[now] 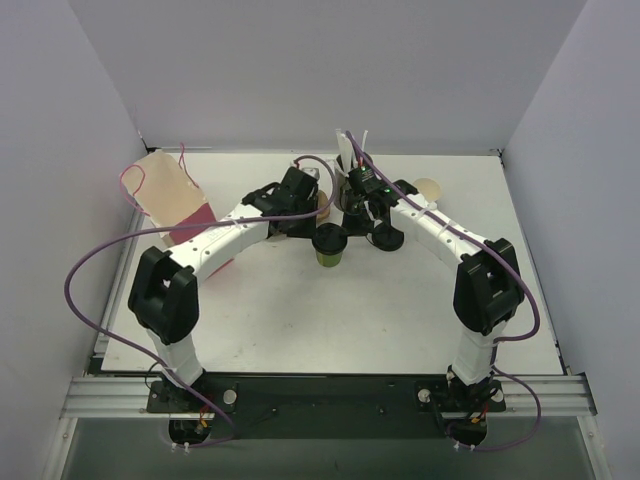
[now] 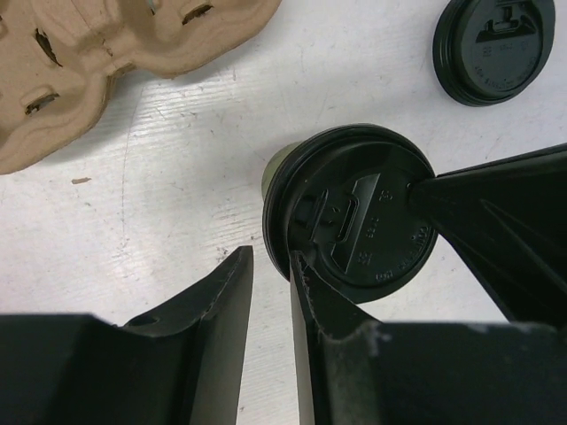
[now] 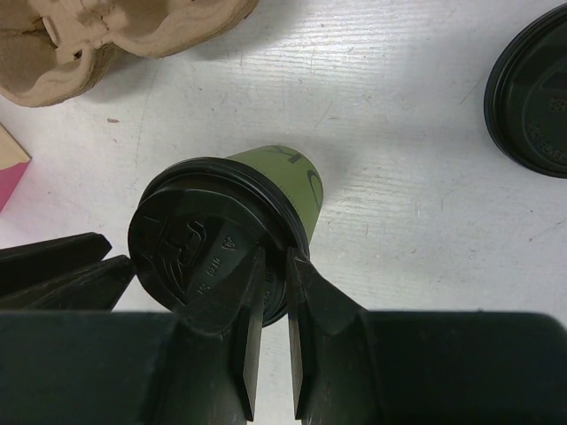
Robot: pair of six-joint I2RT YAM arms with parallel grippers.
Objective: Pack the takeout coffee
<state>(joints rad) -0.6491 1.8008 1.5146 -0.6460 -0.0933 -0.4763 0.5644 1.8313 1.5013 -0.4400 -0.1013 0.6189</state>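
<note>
The takeout coffee, a small green paper cup (image 1: 330,256), stands mid-table with a black round lid (image 1: 330,240) on top. In the right wrist view the cup (image 3: 285,173) shows below the lid (image 3: 199,235). My right gripper (image 3: 276,257) pinches the lid's rim, one finger on the lid top and one outside the rim. In the left wrist view my left gripper (image 2: 270,257) stands narrowly open at the lid's (image 2: 354,212) near-left edge. Its right finger (image 2: 310,292) touches the rim, and bare table shows between the jaws. The two grippers flank the cup, the left one (image 1: 308,228) and the right one (image 1: 352,228).
A second black lid (image 1: 388,238) lies just right of the cup, also in the left wrist view (image 2: 494,49). A brown cardboard cup carrier (image 2: 106,44) lies behind the cup. A cream and pink bag (image 1: 170,200) stands far left. A grey straw holder (image 1: 346,150) and a cream-topped cup (image 1: 428,187) stand at the back.
</note>
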